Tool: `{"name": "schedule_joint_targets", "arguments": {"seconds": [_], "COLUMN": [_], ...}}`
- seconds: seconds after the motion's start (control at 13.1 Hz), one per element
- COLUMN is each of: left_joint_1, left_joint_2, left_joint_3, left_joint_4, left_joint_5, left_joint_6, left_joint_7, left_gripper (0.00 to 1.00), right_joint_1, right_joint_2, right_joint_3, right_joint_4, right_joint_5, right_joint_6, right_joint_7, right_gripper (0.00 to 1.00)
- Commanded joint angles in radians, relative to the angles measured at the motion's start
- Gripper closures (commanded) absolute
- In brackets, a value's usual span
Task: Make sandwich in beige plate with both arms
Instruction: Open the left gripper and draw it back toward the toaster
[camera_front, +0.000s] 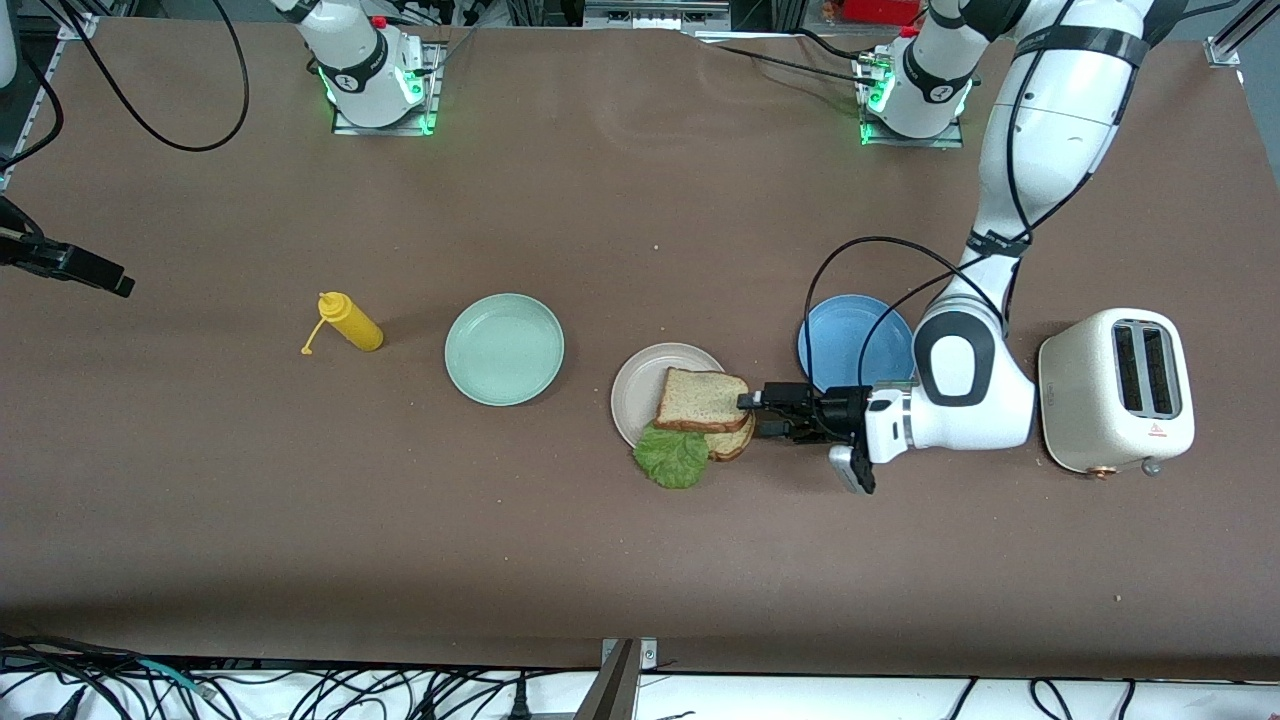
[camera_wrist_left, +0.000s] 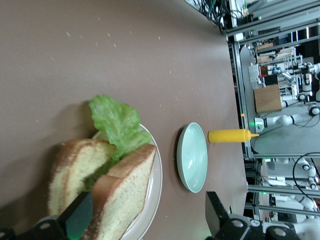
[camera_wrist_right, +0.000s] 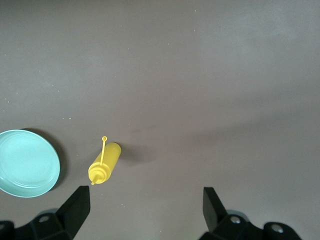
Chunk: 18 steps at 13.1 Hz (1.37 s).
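The sandwich sits on the beige plate (camera_front: 635, 385): a top bread slice (camera_front: 702, 400) over a lower slice (camera_front: 730, 445). A green lettuce leaf (camera_front: 672, 457) sticks out between them, over the plate's rim on the side nearer the front camera. My left gripper (camera_front: 752, 417) is low at the sandwich's edge toward the left arm's end, open. In the left wrist view the top slice (camera_wrist_left: 125, 195) lies between the spread fingers (camera_wrist_left: 75, 215), with the lettuce (camera_wrist_left: 117, 122) and plate rim (camera_wrist_left: 155, 190) past it. My right gripper (camera_wrist_right: 145, 210) hangs open and empty over bare table.
A mint-green plate (camera_front: 504, 349) and a yellow mustard bottle (camera_front: 350, 322) standing upright are toward the right arm's end. A blue plate (camera_front: 850, 335) sits beside the beige plate, partly under the left arm. A cream toaster (camera_front: 1115, 390) stands toward the left arm's end.
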Motion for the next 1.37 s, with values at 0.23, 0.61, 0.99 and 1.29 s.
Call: {"name": "schedule_joint_targets", "arguments": {"seconds": [0.23, 0.61, 0.99, 1.29], "left_joint_1": [0.003, 0.007, 0.009, 0.009], "left_joint_2": [-0.128, -0.258, -0.396, -0.519], "left_joint_3": [0.073, 0.110, 0.141, 0.141], "left_joint_4": [-0.081, -0.158, -0.251, -0.311], "left_joint_5": [0.198, 0.653, 0.922, 1.037], "left_joint_6": [-0.004, -0.004, -0.004, -0.013], "left_joint_7": [-0.150, -0.164, -0.267, -0.328], "left_gripper": [0.01, 0.00, 0.00, 0.00], "right_joint_1": [-0.001, -0.001, -0.001, -0.001], "right_joint_2": [-0.004, -0.004, -0.004, -0.004], "right_joint_3": [-0.001, -0.001, -0.001, -0.001], "right_joint_4": [0.012, 0.008, 0.006, 0.006], "right_joint_5": [0.009, 0.009, 0.009, 0.009], "right_joint_6": [-0.009, -0.011, -0.011, -0.011], "right_joint_7": [0.008, 0.006, 0.008, 0.006], "right_gripper": [0.00, 0.00, 0.00, 0.00]}}
